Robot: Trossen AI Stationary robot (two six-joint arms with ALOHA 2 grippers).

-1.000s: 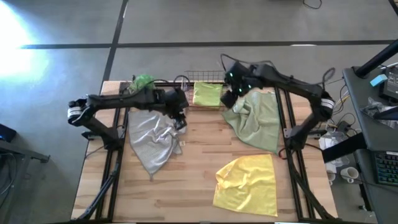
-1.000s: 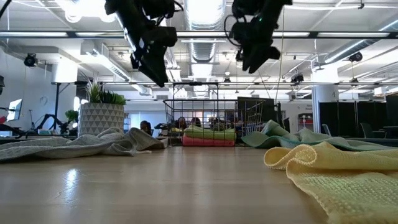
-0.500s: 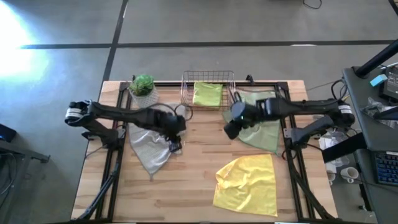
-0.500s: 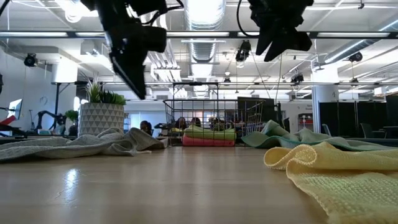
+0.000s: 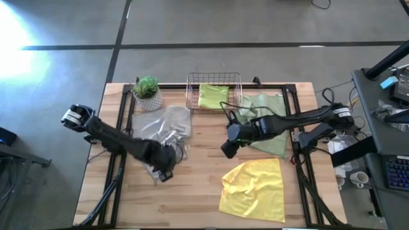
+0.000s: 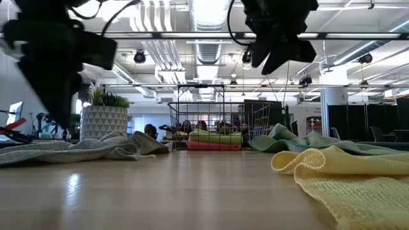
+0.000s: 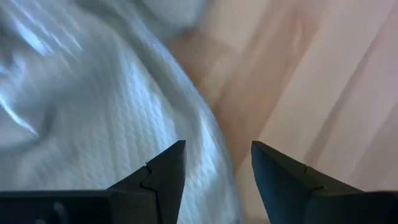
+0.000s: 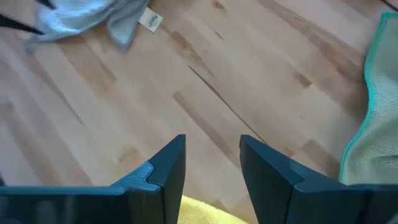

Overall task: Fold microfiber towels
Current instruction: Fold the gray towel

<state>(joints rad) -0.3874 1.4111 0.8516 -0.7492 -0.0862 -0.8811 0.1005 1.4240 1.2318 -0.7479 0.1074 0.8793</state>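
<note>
The left gripper (image 5: 165,171) hung low over the near corner of the grey towel (image 5: 160,131), its fingers (image 7: 163,180) spread apart with nothing between them; from its wrist camera the grey weave (image 7: 93,124) lay right under and past the tips, with bare table (image 7: 298,74) off to one side. The rest of that towel spread away from the gripper toward the plant (image 5: 147,89) at the far edge.

The right gripper (image 5: 227,149) hovered above bare wood near the table's middle, jaws likewise parted and empty. Just behind it, toward its own arm, lay the sage towel (image 5: 268,124), crumpled and reaching back toward the basket (image 5: 214,89). The yellow towel (image 5: 254,188) sat on the near side of this gripper, close below it but not touching. In its wrist view the fingers (image 8: 165,168) framed plain boards, with a corner of grey cloth and its white tag (image 8: 150,22) farther off and a green-edged hem (image 8: 370,112) to the side.

Inside the basket, beyond both grippers, a lime towel (image 5: 213,96) lay folded, and from table level it rested on top of a pink one (image 6: 214,145). The two grippers stood well apart from each other.
</note>
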